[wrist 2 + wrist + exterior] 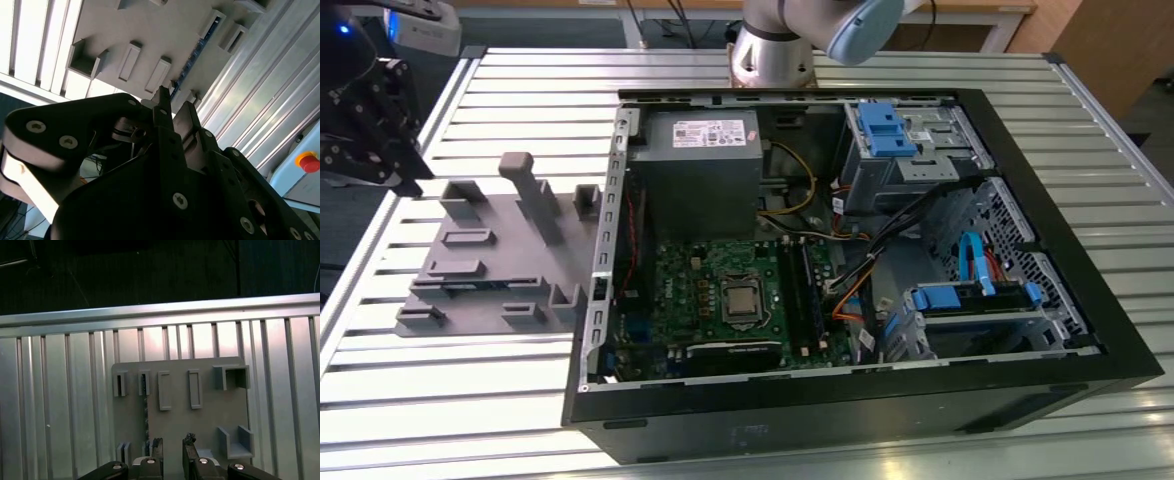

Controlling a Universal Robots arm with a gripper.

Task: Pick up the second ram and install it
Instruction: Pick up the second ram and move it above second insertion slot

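At the exterior view's far left the black gripper [380,150] hangs over the slatted table [507,100]. In the first wrist view its fingers [157,450] stand slightly apart with nothing between them. To its right lies the grey holder [494,290], where the second ram [194,59] seems to stand on edge in a slot, a thin blue strip in the second wrist view. Further right sits the open computer case [1121,330], its green motherboard [674,290] well apart from the ram.

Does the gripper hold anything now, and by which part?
Nothing is held. The jaws of the gripper stand apart over the grey fixture, where the second ram stands on edge, untouched.
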